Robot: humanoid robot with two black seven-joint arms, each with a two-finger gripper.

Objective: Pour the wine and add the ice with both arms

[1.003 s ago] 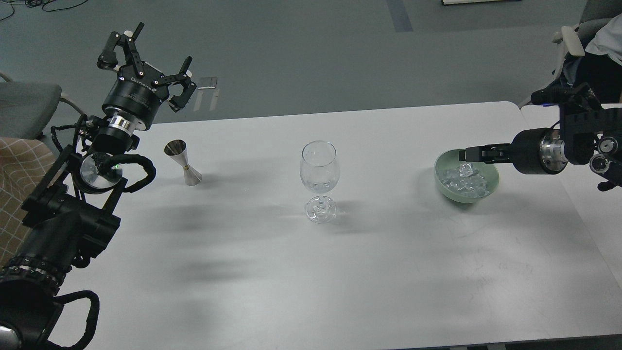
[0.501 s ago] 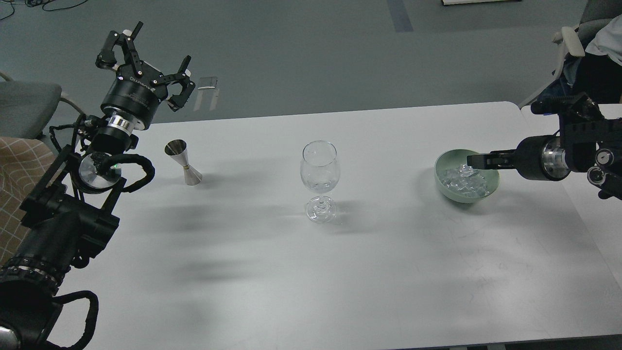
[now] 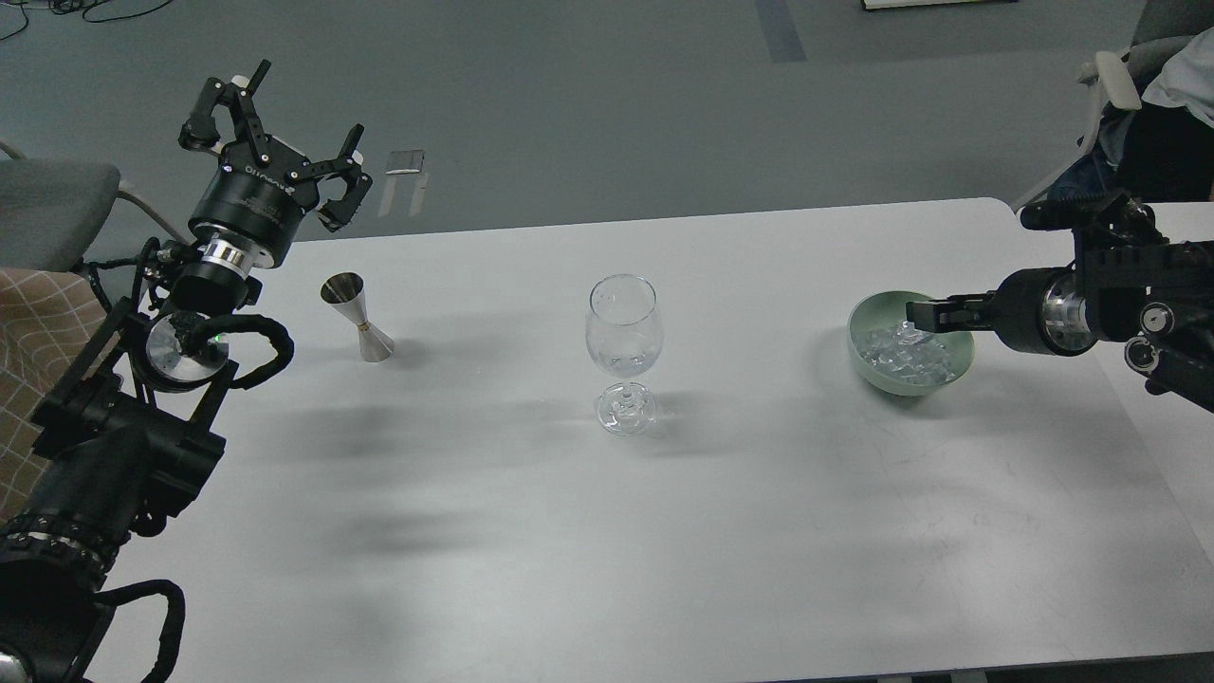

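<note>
A clear wine glass (image 3: 622, 327) stands upright mid-table, with little or nothing in it. A steel jigger (image 3: 358, 316) stands to its left. A green bowl (image 3: 960, 361) at the right holds a heap of clear ice (image 3: 906, 353). My left gripper (image 3: 275, 133) is open and empty, raised above the table's far left edge, behind and left of the jigger. My right gripper (image 3: 918, 311) reaches in from the right, its tip over the bowl's middle just above the ice. It is seen edge-on, so its fingers cannot be told apart.
The white table (image 3: 607, 531) ends at a far edge just behind the jigger. A chair and a seated person (image 3: 1157, 104) are at the far right, beyond the table corner. A grey chair (image 3: 47, 204) stands at the far left.
My right gripper barely moved, its tip still over the bowl's middle. My left gripper shifted a little to the left and lower in the view.
</note>
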